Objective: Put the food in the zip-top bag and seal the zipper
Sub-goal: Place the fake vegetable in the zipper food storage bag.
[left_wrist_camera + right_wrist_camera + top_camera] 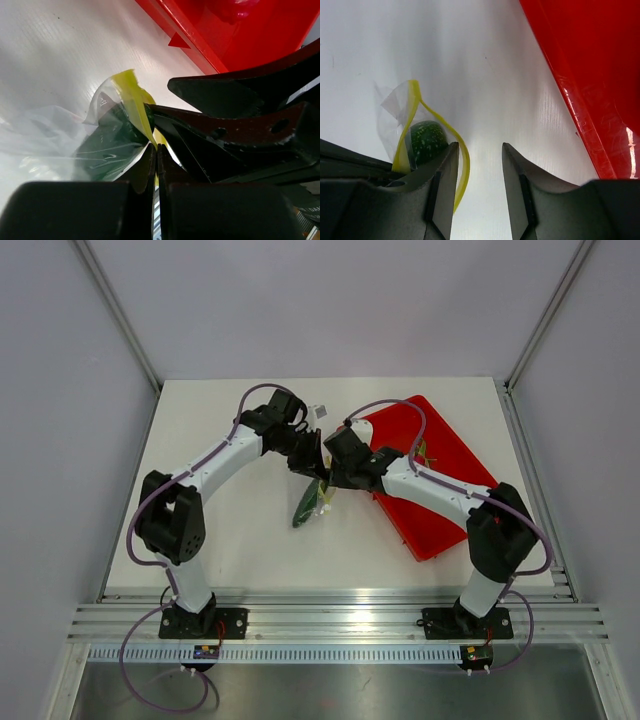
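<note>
**Open zipper, food near the mouth**

The food (426, 141) sits inside the zip-top bag (390, 112), close under the zipper (413, 102), which bows apart in a loop. If the strip is pressed off-line or the bag gets tugged, the seal could miss and the food could slide out. The left end effector (156, 152) is clamped on the zipper. The right end effector (479, 150) stands apart, holding nothing, with one finger just beside the strip.

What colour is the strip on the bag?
The thin strip is yellow-green; right wrist view shows it best.
</note>
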Robot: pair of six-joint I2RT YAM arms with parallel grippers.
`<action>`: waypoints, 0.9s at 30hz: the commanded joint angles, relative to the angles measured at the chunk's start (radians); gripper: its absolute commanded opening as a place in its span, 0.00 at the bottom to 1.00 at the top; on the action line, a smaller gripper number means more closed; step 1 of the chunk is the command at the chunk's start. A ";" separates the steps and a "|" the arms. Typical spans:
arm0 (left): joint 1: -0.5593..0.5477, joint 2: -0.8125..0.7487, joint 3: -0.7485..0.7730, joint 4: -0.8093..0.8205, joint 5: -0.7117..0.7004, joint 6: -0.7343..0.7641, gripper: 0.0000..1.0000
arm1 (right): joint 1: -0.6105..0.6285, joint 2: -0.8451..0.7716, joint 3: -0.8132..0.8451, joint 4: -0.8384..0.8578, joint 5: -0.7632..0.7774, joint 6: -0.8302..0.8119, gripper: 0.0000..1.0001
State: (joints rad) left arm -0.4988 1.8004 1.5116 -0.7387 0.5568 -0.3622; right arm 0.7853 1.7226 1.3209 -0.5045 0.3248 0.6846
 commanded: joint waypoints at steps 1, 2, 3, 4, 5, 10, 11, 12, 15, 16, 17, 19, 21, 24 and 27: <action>-0.001 -0.055 0.009 0.025 0.043 0.016 0.00 | 0.003 -0.014 0.058 0.006 0.034 -0.020 0.47; -0.001 -0.053 0.007 0.024 0.043 0.017 0.00 | 0.005 -0.026 0.048 0.018 0.016 -0.020 0.48; -0.001 -0.053 0.002 0.025 0.042 0.019 0.00 | 0.002 -0.058 0.037 0.029 0.011 -0.022 0.48; -0.001 -0.052 0.001 0.025 0.041 0.020 0.00 | 0.000 -0.070 0.022 0.043 0.007 -0.016 0.48; -0.001 -0.052 -0.001 0.025 0.041 0.022 0.00 | 0.000 -0.084 0.017 0.043 0.003 -0.010 0.48; -0.001 -0.052 -0.004 0.035 0.058 0.020 0.00 | -0.043 -0.129 -0.041 0.079 -0.055 0.021 0.49; -0.001 -0.052 -0.004 0.036 0.063 0.020 0.00 | -0.050 -0.124 -0.051 0.087 -0.081 0.023 0.49; -0.001 -0.053 -0.004 0.036 0.064 0.017 0.00 | -0.052 -0.115 -0.057 0.092 -0.093 0.026 0.49; -0.001 -0.055 -0.002 0.035 0.064 0.016 0.00 | -0.055 -0.106 -0.072 0.124 -0.133 0.039 0.49; -0.001 -0.055 -0.004 0.036 0.068 0.016 0.00 | -0.055 -0.104 -0.074 0.139 -0.139 0.046 0.49; -0.001 -0.055 -0.005 0.036 0.068 0.016 0.00 | -0.055 -0.098 -0.077 0.141 -0.147 0.050 0.48; -0.003 -0.058 -0.008 0.042 0.075 0.012 0.00 | -0.055 -0.080 -0.077 0.153 -0.148 0.056 0.48; -0.001 -0.059 -0.008 0.045 0.078 0.009 0.00 | -0.055 -0.057 -0.072 0.162 -0.159 0.058 0.48; -0.001 -0.059 -0.005 0.041 0.069 0.011 0.00 | -0.055 -0.057 -0.077 0.170 -0.182 0.067 0.47; -0.001 -0.058 -0.008 0.036 0.063 0.014 0.00 | -0.055 -0.128 -0.142 0.234 -0.193 0.075 0.47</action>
State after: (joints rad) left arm -0.4988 1.7939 1.5028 -0.7315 0.5869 -0.3553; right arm 0.7303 1.6634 1.2209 -0.3511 0.1635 0.7387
